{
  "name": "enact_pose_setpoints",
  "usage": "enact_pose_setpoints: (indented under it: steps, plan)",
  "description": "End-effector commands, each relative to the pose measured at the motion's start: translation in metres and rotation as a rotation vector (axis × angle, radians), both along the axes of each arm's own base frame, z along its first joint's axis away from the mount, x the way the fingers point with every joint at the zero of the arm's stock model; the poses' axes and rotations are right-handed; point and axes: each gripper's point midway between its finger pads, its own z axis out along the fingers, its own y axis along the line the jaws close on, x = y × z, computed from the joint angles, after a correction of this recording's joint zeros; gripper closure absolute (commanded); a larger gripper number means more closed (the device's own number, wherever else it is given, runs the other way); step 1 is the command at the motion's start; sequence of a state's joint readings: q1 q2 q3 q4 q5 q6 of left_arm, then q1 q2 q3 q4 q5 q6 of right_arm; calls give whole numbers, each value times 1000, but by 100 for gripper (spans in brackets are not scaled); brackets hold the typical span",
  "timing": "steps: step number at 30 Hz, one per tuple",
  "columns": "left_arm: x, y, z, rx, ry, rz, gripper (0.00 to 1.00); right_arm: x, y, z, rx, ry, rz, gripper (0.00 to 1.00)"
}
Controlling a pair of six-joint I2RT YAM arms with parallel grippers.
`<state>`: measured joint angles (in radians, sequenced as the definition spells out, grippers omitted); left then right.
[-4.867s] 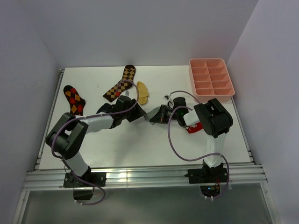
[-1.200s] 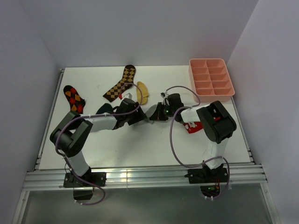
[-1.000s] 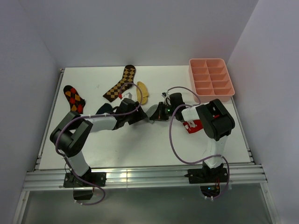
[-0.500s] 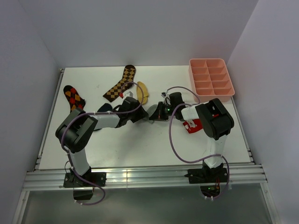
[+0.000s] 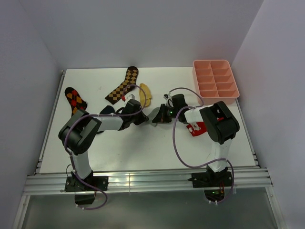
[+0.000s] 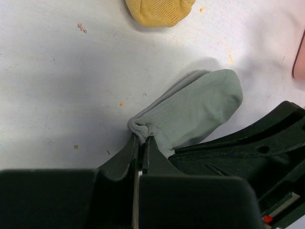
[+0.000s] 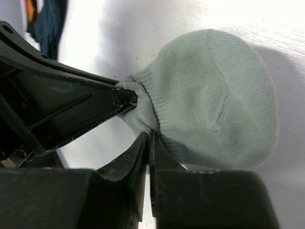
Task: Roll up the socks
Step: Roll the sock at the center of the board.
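Left wrist view: left gripper [image 6: 141, 143] clenched on the bunched cuff of the grey sock [image 6: 200, 107], right gripper [image 7: 147, 137] pinching that same cuff from the opposite side, sock body running up-right away from the left gripper, toe flat on the surface [image 6: 71, 71], mustard sock [image 6: 157, 9] beyond.

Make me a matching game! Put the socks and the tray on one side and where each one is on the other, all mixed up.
1 grey sock
2 yellow sock
3 pink tray
4 red sock

a far right corner of the table
b pinched by the left gripper and the right gripper
c partly under the right arm
d beside the brown checkered sock

Pairs: 1-b, 2-d, 3-a, 4-c
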<state>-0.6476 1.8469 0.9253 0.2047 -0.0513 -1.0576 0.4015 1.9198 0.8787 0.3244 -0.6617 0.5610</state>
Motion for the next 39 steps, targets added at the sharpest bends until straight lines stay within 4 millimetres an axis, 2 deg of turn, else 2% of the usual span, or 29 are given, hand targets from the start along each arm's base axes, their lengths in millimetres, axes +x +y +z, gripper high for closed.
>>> enact_pose_setpoints:
  steps: [1,3,5,6,7,11,14,20,25,30,39]
  plan:
    - [-3,8,-15,62,37,5,100,-15,-17,-19,-177,-22,-8,89]
    - [-2,8,-10,73,26,-5,100,-16,-17,-12,-213,-79,8,73]
    - [-2,11,-5,100,19,-12,100,-14,-14,5,-260,-183,14,61]
    - [-1,11,-1,108,10,-13,100,-14,-15,9,-288,-216,11,59]
    - [-3,13,1,126,13,-16,100,-14,-11,23,-320,-288,8,58]
    - [-1,13,8,158,-1,-46,100,-17,-4,44,-437,-486,32,53]
    - [-7,16,6,180,25,-61,100,-19,0,53,-468,-580,38,53]
    - [-13,20,6,199,34,-80,100,-21,8,52,-547,-727,74,54]
    - [-15,19,8,203,43,-98,100,-27,22,52,-596,-826,123,54]
    - [-16,17,8,201,49,-114,100,-29,33,49,-589,-855,155,54]
    - [-20,11,9,172,58,-136,100,-27,40,16,-618,-815,194,55]
